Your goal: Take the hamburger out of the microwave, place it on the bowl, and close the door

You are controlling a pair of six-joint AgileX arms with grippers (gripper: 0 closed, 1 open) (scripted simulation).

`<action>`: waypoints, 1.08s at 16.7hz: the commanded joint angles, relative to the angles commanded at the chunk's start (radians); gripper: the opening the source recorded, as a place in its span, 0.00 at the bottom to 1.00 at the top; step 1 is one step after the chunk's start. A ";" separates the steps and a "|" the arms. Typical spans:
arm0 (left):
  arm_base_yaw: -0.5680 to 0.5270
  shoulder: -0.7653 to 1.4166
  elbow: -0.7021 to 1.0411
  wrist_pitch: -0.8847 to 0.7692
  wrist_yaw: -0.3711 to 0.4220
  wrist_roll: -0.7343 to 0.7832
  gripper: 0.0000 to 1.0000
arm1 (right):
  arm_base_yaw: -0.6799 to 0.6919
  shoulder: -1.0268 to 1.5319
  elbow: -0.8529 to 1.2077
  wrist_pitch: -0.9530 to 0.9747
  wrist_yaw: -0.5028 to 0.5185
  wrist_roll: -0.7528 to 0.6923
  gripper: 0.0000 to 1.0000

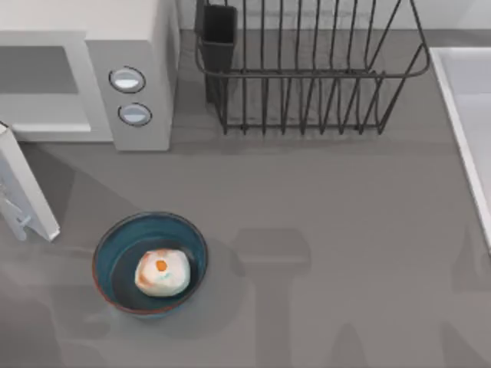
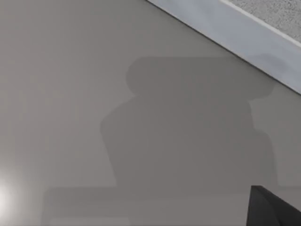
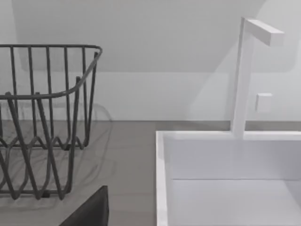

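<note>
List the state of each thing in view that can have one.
Door: open, swung out from the microwave.
Microwave: cavity open, nothing seen inside.
Hamburger: lying in the bowl.
Bowl: upright, holding the hamburger.
Rack: upright, nothing seen in it.
Sink: nothing seen in its basin.

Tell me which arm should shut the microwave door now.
Probably left: the door hangs open at the table's left beside the microwave, and the hamburger already sits in the bowl.
</note>
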 joint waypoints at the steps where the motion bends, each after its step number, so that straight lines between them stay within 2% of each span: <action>1: -0.052 -0.019 -0.012 0.002 -0.032 -0.037 0.00 | 0.000 0.000 0.000 0.000 0.000 0.000 1.00; 5: -0.286 -0.104 -0.065 0.011 -0.175 -0.200 0.00 | 0.000 0.000 0.000 0.000 0.000 0.000 1.00; 8: -0.384 -0.153 -0.094 0.016 -0.252 -0.286 0.00 | 0.000 0.000 0.000 0.000 0.000 0.000 1.00; 14: -0.394 -0.154 -0.093 0.018 -0.260 -0.299 0.00 | 0.000 0.000 0.000 0.000 0.000 0.000 1.00; 18: -0.403 -0.038 -0.015 0.069 -0.265 -0.303 0.00 | 0.000 0.000 0.000 0.000 0.000 0.000 1.00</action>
